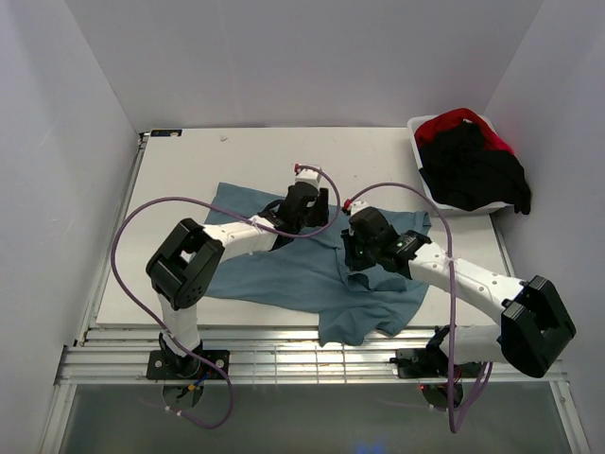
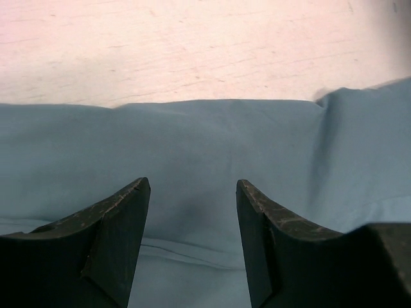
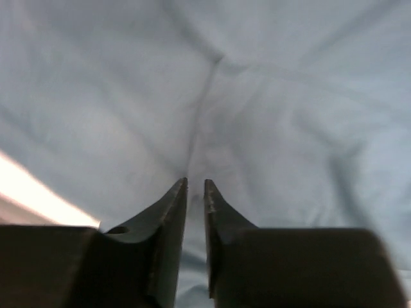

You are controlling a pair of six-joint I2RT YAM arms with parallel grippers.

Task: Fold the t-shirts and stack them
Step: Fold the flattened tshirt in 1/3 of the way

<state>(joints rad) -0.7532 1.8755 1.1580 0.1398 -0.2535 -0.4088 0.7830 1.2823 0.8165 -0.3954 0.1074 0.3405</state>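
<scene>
The tee (image 1: 293, 279) lies spread and wrinkled on the table (image 1: 189, 165) — soft, light, limp cloth, best pinched at an edge or crease. The left gripper (image 2: 192, 186) is released near its far edge. The right gripper (image 3: 196, 183) is almost clenched over a crease — whether it pinches cloth, I cannot tell.

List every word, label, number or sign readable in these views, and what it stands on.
No text can be read anywhere.
teal t-shirt: no print shows.
black t-shirt and red t-shirt in the white tub: no print shows.
dark strip at the table corner: too small to read.
</scene>
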